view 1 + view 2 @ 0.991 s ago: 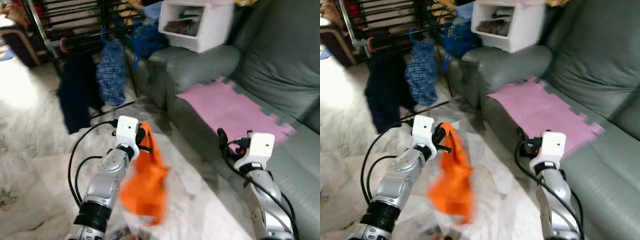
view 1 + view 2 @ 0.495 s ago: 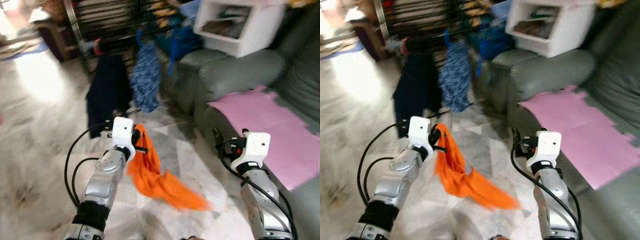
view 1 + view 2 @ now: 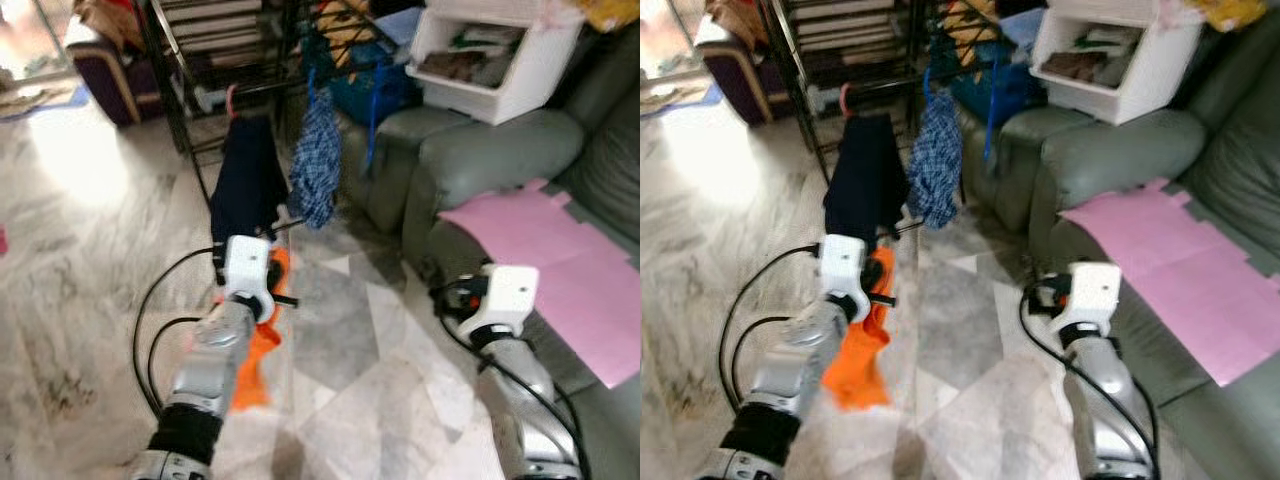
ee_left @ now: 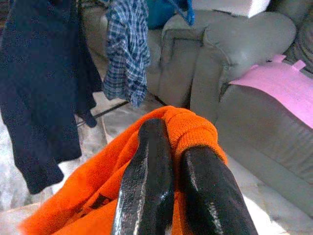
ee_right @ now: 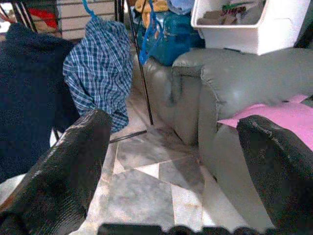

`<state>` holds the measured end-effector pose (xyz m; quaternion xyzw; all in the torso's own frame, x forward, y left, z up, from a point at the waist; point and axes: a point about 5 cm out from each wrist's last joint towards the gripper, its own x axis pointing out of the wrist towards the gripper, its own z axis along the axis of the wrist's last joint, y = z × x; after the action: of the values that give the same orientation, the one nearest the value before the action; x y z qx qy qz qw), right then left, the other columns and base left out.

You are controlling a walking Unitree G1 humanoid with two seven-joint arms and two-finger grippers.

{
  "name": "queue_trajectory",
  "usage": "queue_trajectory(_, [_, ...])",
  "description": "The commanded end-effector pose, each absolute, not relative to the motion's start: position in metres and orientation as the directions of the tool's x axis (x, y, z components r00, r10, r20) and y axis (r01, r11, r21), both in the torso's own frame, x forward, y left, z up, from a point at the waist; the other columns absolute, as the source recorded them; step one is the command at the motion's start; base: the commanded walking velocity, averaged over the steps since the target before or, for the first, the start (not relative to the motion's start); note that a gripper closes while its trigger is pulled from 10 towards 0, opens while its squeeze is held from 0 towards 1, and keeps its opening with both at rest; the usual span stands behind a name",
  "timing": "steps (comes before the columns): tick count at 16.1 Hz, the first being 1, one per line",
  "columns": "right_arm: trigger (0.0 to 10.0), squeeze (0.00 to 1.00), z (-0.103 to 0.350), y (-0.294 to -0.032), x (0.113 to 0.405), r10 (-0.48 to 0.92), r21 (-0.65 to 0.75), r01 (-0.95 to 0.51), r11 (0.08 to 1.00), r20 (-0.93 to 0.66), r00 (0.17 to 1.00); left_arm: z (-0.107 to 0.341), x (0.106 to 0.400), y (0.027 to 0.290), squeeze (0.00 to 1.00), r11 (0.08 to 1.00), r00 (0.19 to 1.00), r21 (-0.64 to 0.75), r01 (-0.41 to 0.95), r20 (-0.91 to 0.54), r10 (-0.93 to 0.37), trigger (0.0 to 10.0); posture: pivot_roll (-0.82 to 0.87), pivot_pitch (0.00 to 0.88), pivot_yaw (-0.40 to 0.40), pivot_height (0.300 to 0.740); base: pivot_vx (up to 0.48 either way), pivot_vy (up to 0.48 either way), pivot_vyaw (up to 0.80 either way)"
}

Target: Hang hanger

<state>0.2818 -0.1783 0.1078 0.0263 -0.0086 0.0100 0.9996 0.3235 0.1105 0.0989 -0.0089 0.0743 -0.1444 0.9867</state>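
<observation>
Left hand [image 4: 171,161] pinching my orange garment [image 3: 855,355] before the drying rack [image 3: 855,60]; right hand [image 5: 171,161] spread wide beside the sofa [image 3: 1110,150].

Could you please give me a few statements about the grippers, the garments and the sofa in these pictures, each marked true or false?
1. The left gripper is shut on the orange knitted garment. True.
2. The right gripper holds a blue checked shirt. False: it is open and holds nothing; the blue checked shirt hangs on the black metal rack.
3. A pink foam mat lies on the grey-green leather sofa. True.
4. The dark navy garment lies on the sofa. False: it hangs from the rack.
</observation>
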Motion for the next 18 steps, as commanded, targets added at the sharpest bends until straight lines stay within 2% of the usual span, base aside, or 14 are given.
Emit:
queue_trajectory(1, [10.0,0.0,0.11,-0.178,0.28,0.021,0.056,-0.022,0.998,0.027,0.999,0.107,0.322,0.118,0.0,0.969,0.965,-0.012,0.246,-0.091,-0.246,10.0,-0.06,0.082,0.014,0.74,0.0,0.0,0.0])
queue_trajectory(7, [10.0,0.0,0.117,-0.179,0.277,0.025,0.041,-0.027,0.999,0.051,0.998,0.109,0.307,0.152,0.0,0.992,0.991,-0.009,0.128,-0.028,-0.128,10.0,-0.05,0.084,0.009,0.74,0.0,0.0,0.0])
queue_trajectory(14, [10.0,0.0,0.118,-0.178,0.28,0.037,0.016,-0.038,0.999,0.058,0.998,0.109,0.308,0.143,0.0,0.99,0.99,-0.031,0.137,-0.033,-0.138,10.0,-0.06,0.077,0.005,0.74,0.0,0.0,0.24])
queue_trajectory(18, [10.0,0.0,0.117,-0.179,0.281,0.032,-0.004,-0.032,0.999,0.057,0.998,0.108,0.309,0.136,0.0,0.985,0.985,-0.041,0.169,-0.036,-0.17,10.0,-0.06,0.071,0.01,0.74,0.316,0.0,0.0])
